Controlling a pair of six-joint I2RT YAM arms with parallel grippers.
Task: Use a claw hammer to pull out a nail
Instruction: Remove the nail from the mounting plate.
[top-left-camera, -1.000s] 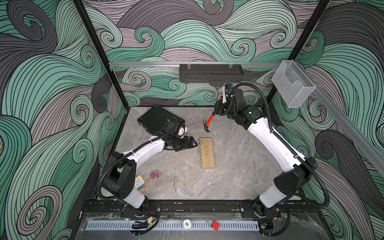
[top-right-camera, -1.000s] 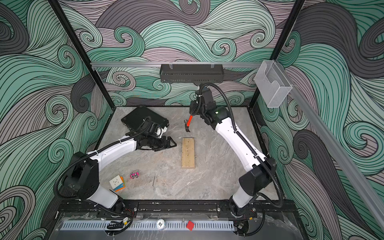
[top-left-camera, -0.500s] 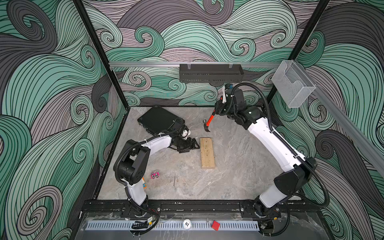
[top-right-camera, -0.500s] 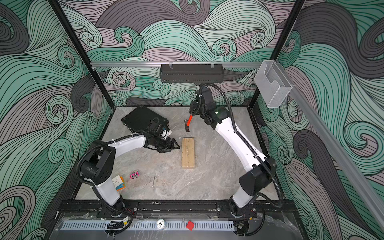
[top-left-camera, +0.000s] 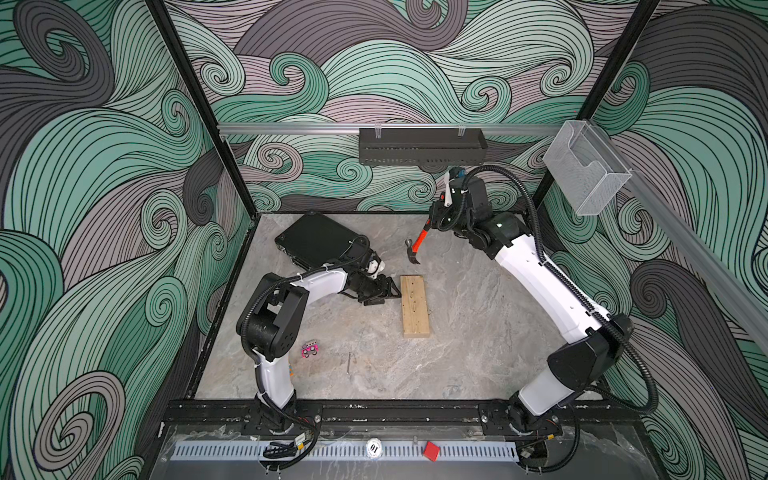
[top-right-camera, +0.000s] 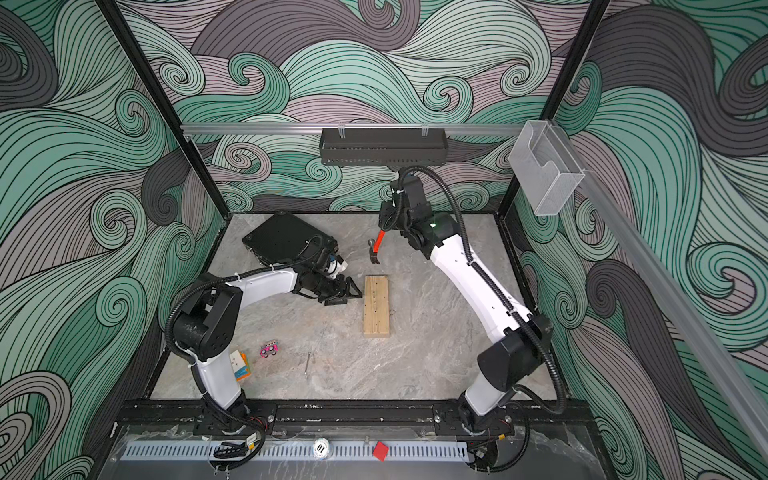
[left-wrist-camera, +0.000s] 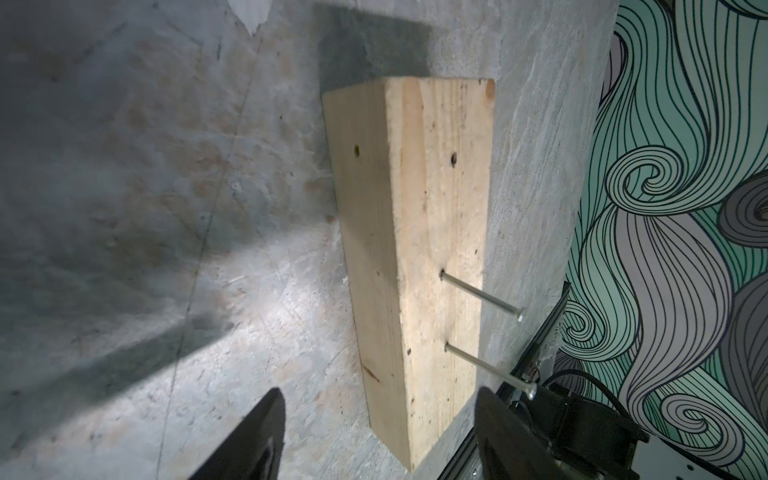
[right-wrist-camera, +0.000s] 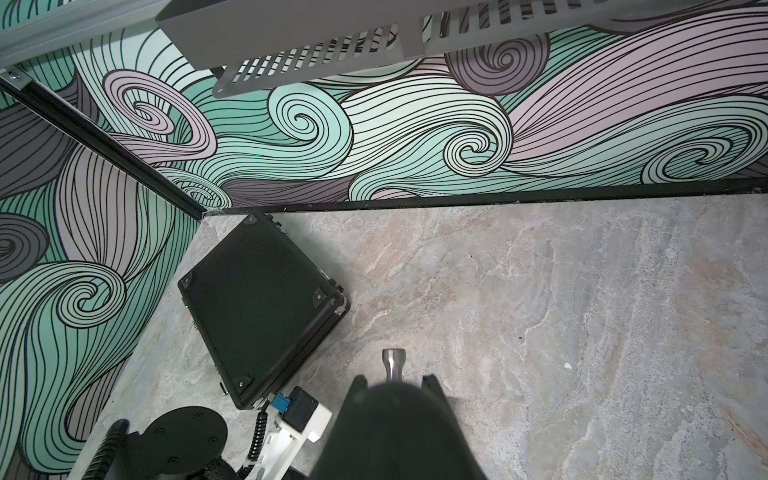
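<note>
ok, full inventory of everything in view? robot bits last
wooden block: 1, pale, mid-table
nails: 2, steel, standing in block
loose pin: 1, dark, table front
claw hammer: 1, grey/orange, held above table
case: 1, black, back left
toy: 1, pink, near left arm base
cube: 1, multicoloured, same spot
wall tray: 1, black, back wall
bin: 1, clear, right rail
tag: 1, red, front ledge
left gripper: 1, black, open beside block
right gripper: 1, black, shut on claw hammer
</note>
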